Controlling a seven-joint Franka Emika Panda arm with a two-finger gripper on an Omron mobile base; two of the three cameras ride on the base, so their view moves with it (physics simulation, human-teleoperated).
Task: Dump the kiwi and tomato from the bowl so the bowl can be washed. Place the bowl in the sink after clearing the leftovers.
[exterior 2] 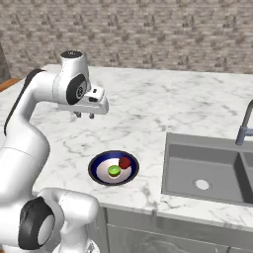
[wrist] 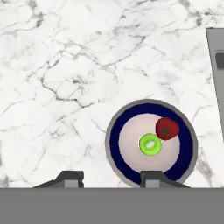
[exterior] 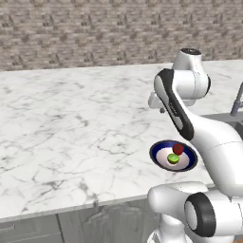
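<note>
The bowl (exterior 2: 97, 168) (exterior: 155, 154) (wrist: 114, 140), dark blue with a pale inside, stands on the marble counter near its front edge. Inside lie the red tomato (exterior 2: 124, 162) (exterior: 178, 148) (wrist: 167, 128) and the lime-green kiwi (exterior 2: 114, 171) (exterior: 173, 159) (wrist: 150, 144), touching each other. My gripper (exterior 2: 84, 116) (wrist: 110, 179) hangs above the counter, behind and slightly left of the bowl, pointing down. Its fingers stand apart with nothing between them, so it is open. In the hand view the right fingertip (wrist: 151, 178) overlaps the bowl's near rim. The sink (exterior 2: 207, 165) (wrist: 216, 65) lies right of the bowl.
A grey gooseneck faucet (exterior 2: 244, 123) (exterior: 237, 100) rises behind the sink. The marble counter (exterior: 71, 123) stretches wide to the left of the bowl, backed by a brick wall (exterior: 95, 28). My own arm (exterior: 178, 111) crosses above the bowl in the left base view.
</note>
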